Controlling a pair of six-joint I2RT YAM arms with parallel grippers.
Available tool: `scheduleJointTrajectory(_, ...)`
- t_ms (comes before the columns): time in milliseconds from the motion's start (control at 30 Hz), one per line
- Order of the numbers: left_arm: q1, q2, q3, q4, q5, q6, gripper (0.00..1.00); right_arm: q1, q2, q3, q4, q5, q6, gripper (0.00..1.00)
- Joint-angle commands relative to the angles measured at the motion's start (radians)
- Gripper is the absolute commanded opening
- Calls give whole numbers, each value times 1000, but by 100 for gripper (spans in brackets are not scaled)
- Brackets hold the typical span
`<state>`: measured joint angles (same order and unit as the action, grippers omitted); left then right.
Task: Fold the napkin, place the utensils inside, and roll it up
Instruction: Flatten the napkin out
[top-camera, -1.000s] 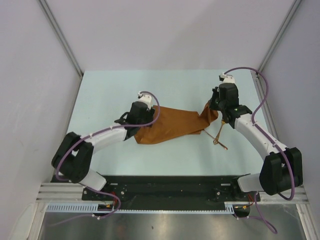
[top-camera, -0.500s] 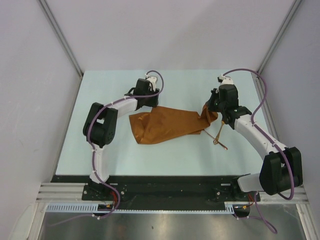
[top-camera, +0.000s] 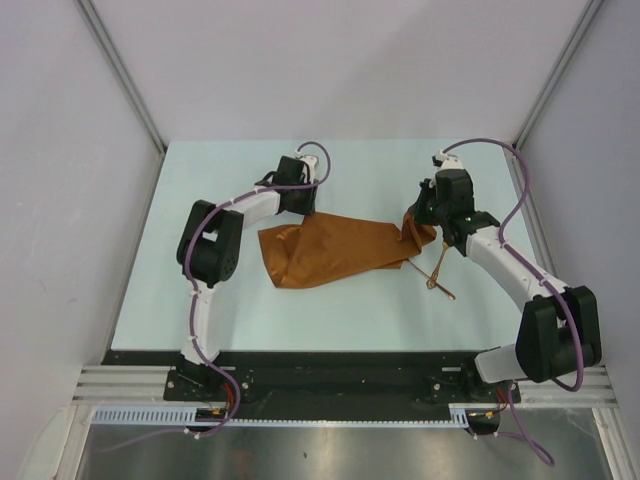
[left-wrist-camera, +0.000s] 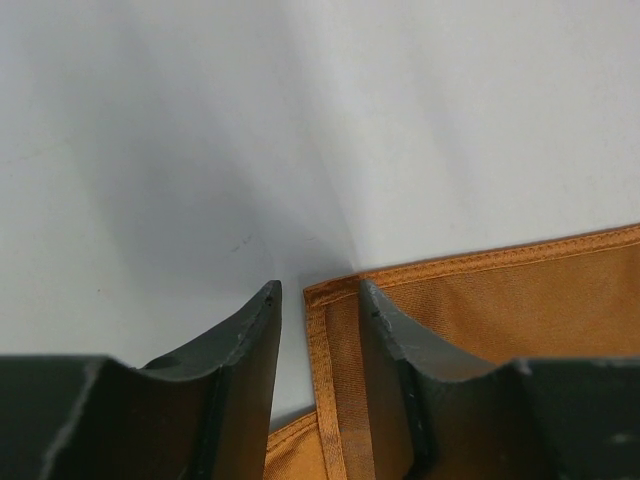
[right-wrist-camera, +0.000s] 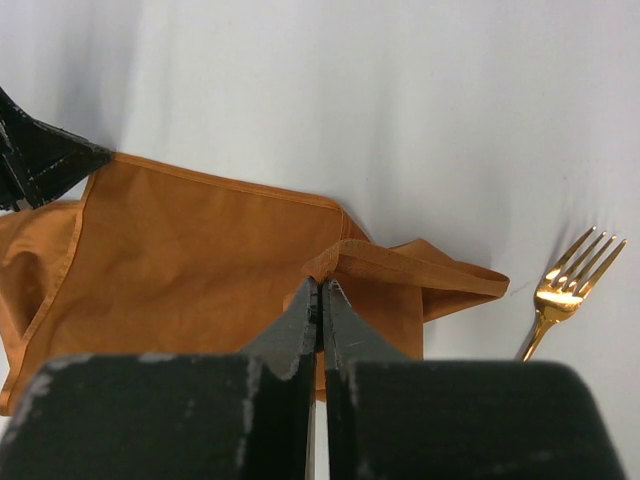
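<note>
The rust-orange napkin (top-camera: 335, 250) lies crumpled mid-table. My left gripper (top-camera: 301, 203) is open at its far left corner. In the left wrist view the fingers (left-wrist-camera: 240, 340) straddle the hemmed corner of the napkin (left-wrist-camera: 520, 290) without closing on it. My right gripper (top-camera: 420, 222) is shut on the napkin's right end. The right wrist view shows a raised fold of the napkin (right-wrist-camera: 200, 250) pinched at the gripper (right-wrist-camera: 321, 285). The copper utensils (top-camera: 438, 272) lie crossed just near-right of the napkin. A fork (right-wrist-camera: 565, 285) shows in the right wrist view; the spoon's bowl is not discernible.
The pale table (top-camera: 250, 310) is walled by grey panels left, right and behind. A black rail (top-camera: 330, 365) runs along the near edge. The left arm's elbow (top-camera: 208, 245) stands left of the napkin.
My left arm swung from the napkin's near-left end up to its far left corner. The napkin's left end now lies flatter on the table. The right gripper held still.
</note>
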<state>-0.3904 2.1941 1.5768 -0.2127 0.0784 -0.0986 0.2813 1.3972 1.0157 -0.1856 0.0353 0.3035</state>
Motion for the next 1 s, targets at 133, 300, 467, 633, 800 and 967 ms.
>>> scheduleJointTrajectory(133,-22,-30,-57,-21,-51,-24,40,-4,17,14,51,-12,16,0)
scheduleJointTrajectory(300,-24,-14,-51,-49,-63,-46,39,-7,25,15,57,-21,20,0)
scheduleJointTrajectory(467,-45,-22,-69,-53,-72,-55,37,-8,19,12,57,-21,20,0)
scheduleJointTrajectory(633,-71,-10,-64,-77,-75,-61,19,-13,22,12,60,-25,23,0)
scheduleJointTrajectory(800,-73,-22,-95,-56,-127,-79,0,-17,22,11,63,-25,23,0)
scheduleJointTrajectory(967,-73,-106,-144,12,-141,-96,0,-25,20,20,49,-25,23,0)
